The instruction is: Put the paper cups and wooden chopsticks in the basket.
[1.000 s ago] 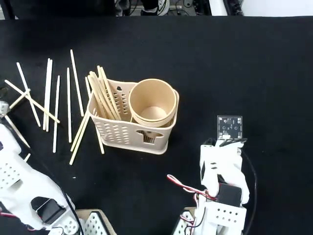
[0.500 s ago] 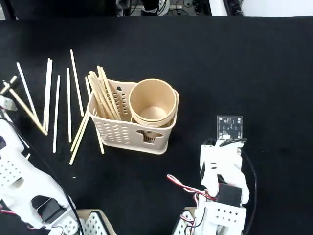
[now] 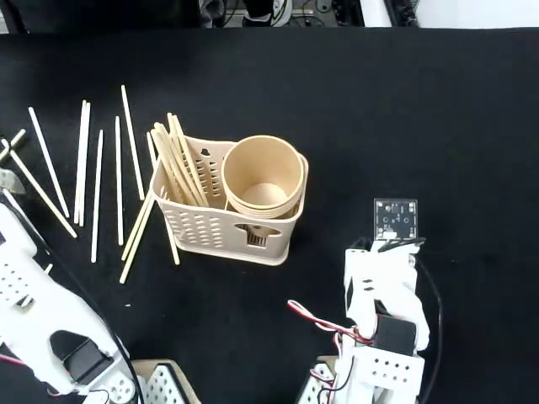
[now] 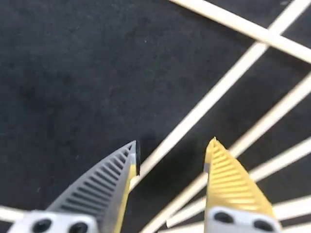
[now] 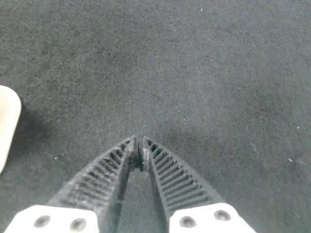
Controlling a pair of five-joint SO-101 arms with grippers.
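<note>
A beige slotted basket (image 3: 210, 225) stands mid-table, holding stacked paper cups (image 3: 263, 178) and a leaning bundle of wooden chopsticks (image 3: 178, 165). Several loose chopsticks (image 3: 99, 192) lie on the black cloth to its left, and two rest against its left wall. My left gripper (image 3: 8, 178) is at the table's far left edge over the outermost sticks. In the left wrist view it (image 4: 171, 151) stands open just above the cloth, with one chopstick (image 4: 218, 90) running diagonally between its fingers, not clamped. My right gripper (image 5: 140, 143) is shut on nothing, right of the basket.
The right arm's body (image 3: 383, 295) sits at the front right, the left arm's white body (image 3: 34, 311) at the front left. A corner of the basket (image 5: 7, 125) shows in the right wrist view. Black cloth (image 3: 421, 109) covers the table.
The outermost chopsticks at the far left were knocked out of their crossed position and now lie shifted. The left arm has drawn back slightly toward the front. The right arm is still.
</note>
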